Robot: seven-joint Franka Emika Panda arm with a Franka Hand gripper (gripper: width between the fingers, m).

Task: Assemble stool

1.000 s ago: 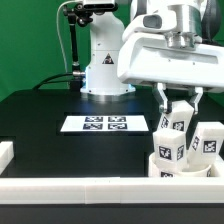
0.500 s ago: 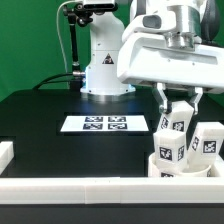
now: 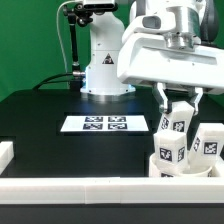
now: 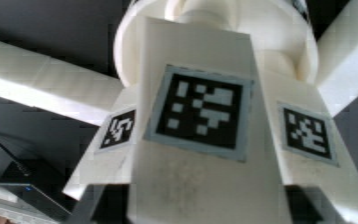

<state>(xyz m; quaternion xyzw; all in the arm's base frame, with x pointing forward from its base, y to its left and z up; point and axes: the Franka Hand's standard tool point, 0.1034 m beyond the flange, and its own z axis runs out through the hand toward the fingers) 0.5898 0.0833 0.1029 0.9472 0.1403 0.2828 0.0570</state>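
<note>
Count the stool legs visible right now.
3. The gripped leg leans at an angle in the claw. The front leg is lower, toward the exterior view's left. The side leg is toward its right. All cluster at the seat. None seems hidden.

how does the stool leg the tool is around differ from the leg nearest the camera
The middle leg sits between the fingers of the tool, while the front leg stands free with nothing touching it. In the exterior view the middle leg is farther back and higher, and the front leg is nearer, lower and covers part of the middle leg's lower end. Both are chunky white blocks bearing black-and-white square tags.
</note>
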